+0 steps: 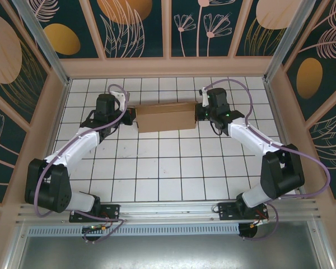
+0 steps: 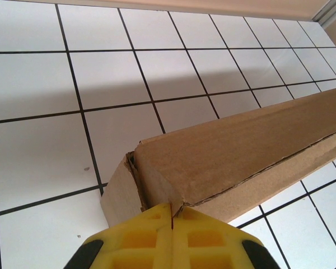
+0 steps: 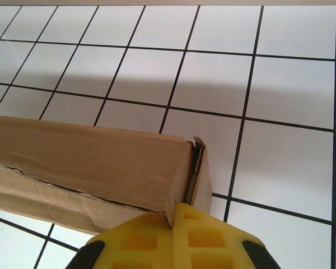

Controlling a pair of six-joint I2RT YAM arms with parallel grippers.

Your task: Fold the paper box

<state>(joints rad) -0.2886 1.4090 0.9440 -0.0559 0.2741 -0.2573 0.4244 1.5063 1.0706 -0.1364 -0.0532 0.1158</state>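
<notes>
Paper box [image 1: 165, 116] spans gap between both grippers. Left gripper [image 2: 172, 208] pinched tight on its left end corner. Right gripper [image 3: 176, 208] pinched tight on its right end flap.

One paper box [image 1: 165, 116], spanning gap between grippers. Two grippers: left gripper [image 1: 132, 116] on one end of box, right gripper [image 1: 200, 112] on other end. Two yellow fingers [image 2: 137, 238] per gripper. Two arms: left arm [image 1: 84, 140], right arm [image 1: 252, 137]. One white gridded table [image 1: 157, 168] beneath grippers.

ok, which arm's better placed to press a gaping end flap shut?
Left, probably: the left gripper, shut, sits at the paper box end whose flap splays wider; the end at the right gripper gapes less.
</notes>
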